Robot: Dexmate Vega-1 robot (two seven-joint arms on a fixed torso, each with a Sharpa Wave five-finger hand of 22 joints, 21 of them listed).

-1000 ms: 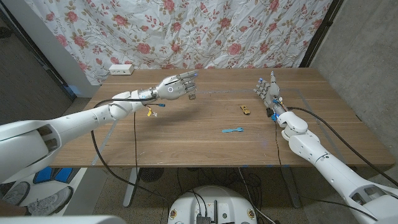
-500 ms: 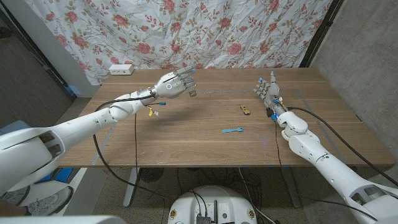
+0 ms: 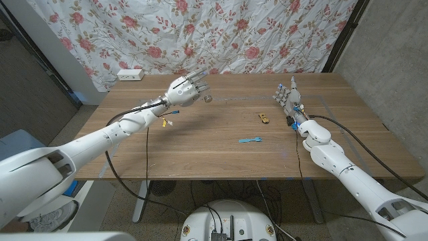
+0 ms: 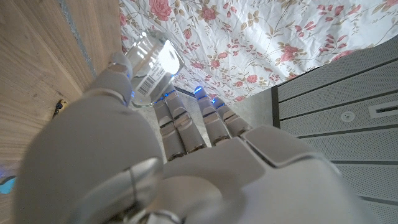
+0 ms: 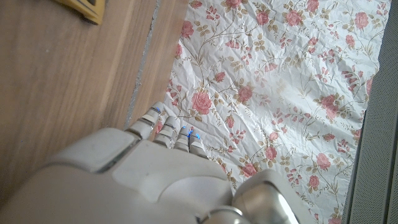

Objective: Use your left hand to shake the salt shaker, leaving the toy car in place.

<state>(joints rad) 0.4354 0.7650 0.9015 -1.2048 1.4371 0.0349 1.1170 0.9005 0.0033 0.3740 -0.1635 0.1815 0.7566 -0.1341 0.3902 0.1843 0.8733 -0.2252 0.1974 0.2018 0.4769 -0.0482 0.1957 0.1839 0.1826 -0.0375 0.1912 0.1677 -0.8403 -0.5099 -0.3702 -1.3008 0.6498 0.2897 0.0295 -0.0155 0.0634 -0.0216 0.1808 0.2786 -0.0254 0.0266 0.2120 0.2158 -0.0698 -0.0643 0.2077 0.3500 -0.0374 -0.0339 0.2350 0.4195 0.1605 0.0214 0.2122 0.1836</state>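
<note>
Currently my left hand pinches the shaker at the fingertips, lifted above the table's far left. Risk: the hold looks shallow, so a hard shake could fling it toward the car. My right hand stands idle, holding nothing. Barcode on the shaker, digits unreadable.

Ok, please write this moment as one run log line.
left hand: holds salt shaker above table | right hand: idle, open | toy car: on table
</note>
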